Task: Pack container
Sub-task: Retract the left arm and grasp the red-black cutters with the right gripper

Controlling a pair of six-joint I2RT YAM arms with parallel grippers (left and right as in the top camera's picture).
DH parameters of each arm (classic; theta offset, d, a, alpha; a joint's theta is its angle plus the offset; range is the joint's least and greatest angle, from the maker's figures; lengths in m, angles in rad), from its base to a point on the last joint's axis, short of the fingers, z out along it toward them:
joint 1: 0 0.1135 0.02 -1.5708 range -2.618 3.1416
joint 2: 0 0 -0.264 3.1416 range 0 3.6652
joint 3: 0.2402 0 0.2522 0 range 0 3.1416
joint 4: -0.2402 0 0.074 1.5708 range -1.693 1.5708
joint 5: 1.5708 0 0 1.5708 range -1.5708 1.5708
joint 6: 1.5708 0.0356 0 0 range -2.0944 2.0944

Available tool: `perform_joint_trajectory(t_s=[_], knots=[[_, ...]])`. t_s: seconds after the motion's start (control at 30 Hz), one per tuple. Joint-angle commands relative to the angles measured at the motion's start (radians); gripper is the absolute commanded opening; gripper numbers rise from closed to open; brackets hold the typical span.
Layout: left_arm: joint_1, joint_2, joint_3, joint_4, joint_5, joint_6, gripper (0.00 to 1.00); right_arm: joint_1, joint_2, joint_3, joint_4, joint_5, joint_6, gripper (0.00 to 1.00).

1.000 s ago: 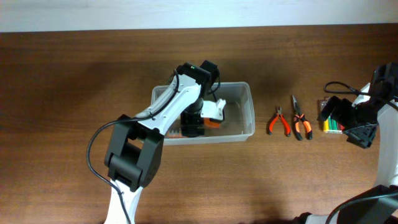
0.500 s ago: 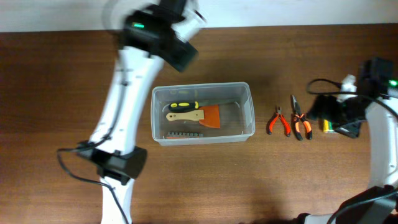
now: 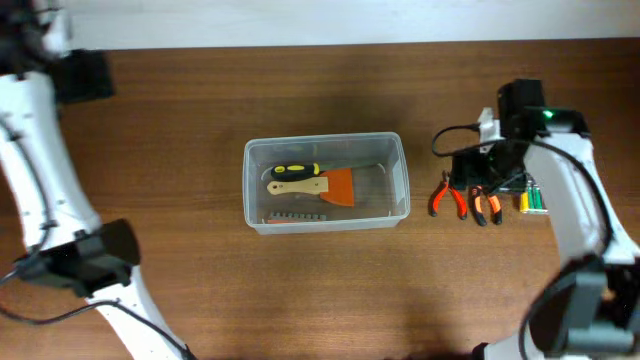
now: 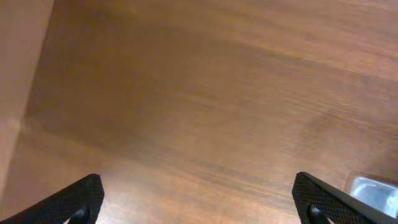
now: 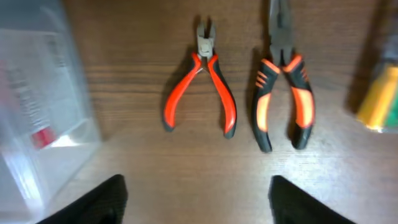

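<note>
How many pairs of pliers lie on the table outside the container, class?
2. The red-handled pair lies nearer the container. The orange-and-black pair lies beside it, apart, on the side away from the container. Both show in the right wrist view; none seems hidden.

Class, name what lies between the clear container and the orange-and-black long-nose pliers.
The red-handled cutters lie between container and pliers; right wrist view shows it clearest.

On the wooden table (image 3: 200, 120), red-handled cutters (image 5: 200, 93) lay just left of orange-and-black long-nose pliers (image 5: 283, 93), at mid-right of the overhead frame.
</note>
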Motion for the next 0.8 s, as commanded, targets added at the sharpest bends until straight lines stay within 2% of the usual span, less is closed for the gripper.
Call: perform_joint_trajectory(t_s=[0.0, 0.17, 0.3, 0.6, 0.77], knots=[[0.071, -0.010, -0.026, 0.002, 0.110, -0.022, 0.99, 0.006, 0.081, -0.013, 0.007, 0.020, -0.069, 0.62], [0.135, -0.010, -0.030, 0.002, 0.109, -0.022, 0.99, 0.006, 0.163, -0.013, 0.013, 0.024, -0.068, 0.56], [0.164, -0.010, -0.030, 0.002, 0.109, -0.022, 0.99, 0.006, 0.199, -0.013, 0.045, 0.043, -0.084, 0.56], [0.168, -0.010, -0.030, 0.002, 0.109, -0.022, 0.99, 0.005, 0.246, -0.013, 0.125, 0.058, -0.110, 0.56], [0.168, -0.010, -0.030, 0.002, 0.109, -0.022, 0.99, 0.005, 0.265, -0.013, 0.156, 0.077, -0.109, 0.51]])
